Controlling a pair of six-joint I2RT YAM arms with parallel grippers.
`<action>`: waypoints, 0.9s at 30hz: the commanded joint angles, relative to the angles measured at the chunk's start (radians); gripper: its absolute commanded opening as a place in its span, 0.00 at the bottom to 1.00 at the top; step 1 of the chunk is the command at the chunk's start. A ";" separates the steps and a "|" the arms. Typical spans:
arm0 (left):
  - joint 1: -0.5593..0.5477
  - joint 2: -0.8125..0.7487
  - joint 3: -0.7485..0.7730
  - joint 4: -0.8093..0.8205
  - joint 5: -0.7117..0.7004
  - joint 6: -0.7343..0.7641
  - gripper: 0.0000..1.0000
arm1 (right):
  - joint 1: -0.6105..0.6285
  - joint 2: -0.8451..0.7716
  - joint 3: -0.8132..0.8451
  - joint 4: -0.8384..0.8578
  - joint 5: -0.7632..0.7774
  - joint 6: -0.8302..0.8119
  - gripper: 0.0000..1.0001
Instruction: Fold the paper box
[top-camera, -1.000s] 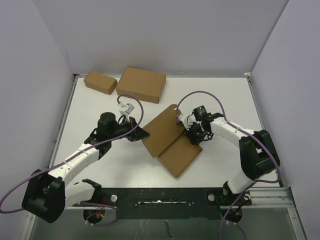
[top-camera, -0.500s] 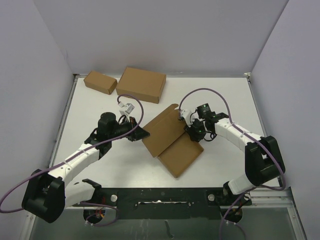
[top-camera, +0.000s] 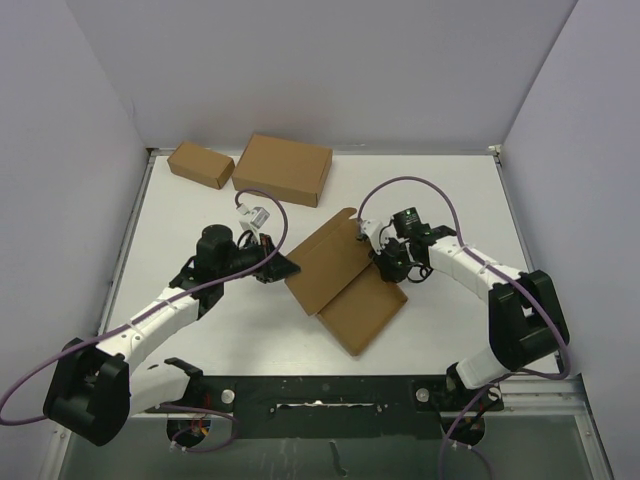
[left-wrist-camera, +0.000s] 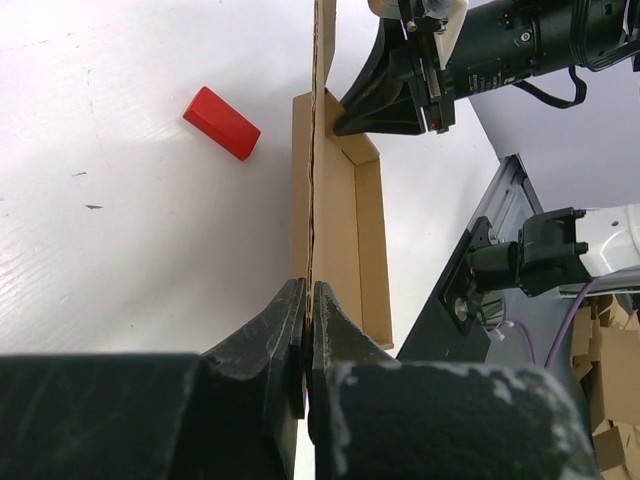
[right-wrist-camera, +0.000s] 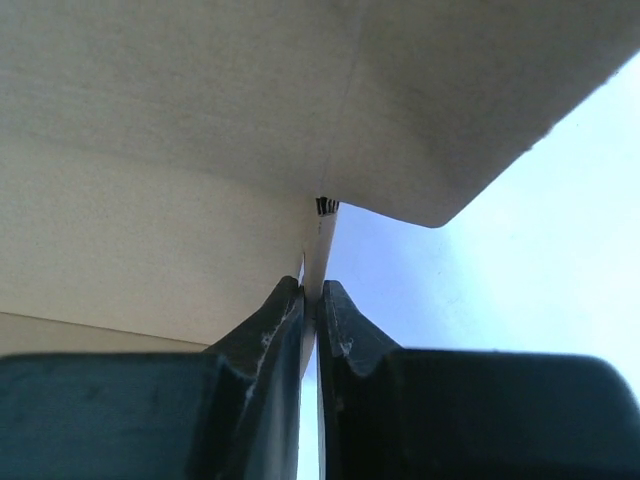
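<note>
The box is thin, plain brown cardboard. It sits near the middle of the table, turned at a slant. It is half folded. One big panel is tipped up off the table. The other part lies flat, nearer the front edge. In the left wrist view the raised panel stands on its edge, with a shallow tray part with low walls just beside it. A crease line runs across the panel.

White table, pale lilac walls, even light
</note>
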 joint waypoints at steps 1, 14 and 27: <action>-0.003 -0.001 0.038 0.072 0.012 -0.009 0.00 | -0.005 -0.006 -0.007 0.031 0.013 0.000 0.04; -0.001 -0.014 0.026 0.085 0.019 0.000 0.00 | -0.187 -0.176 0.005 -0.123 -0.405 -0.147 0.56; 0.023 -0.023 0.051 0.121 0.152 0.010 0.00 | -0.356 -0.355 0.080 -0.232 -0.662 -0.282 0.80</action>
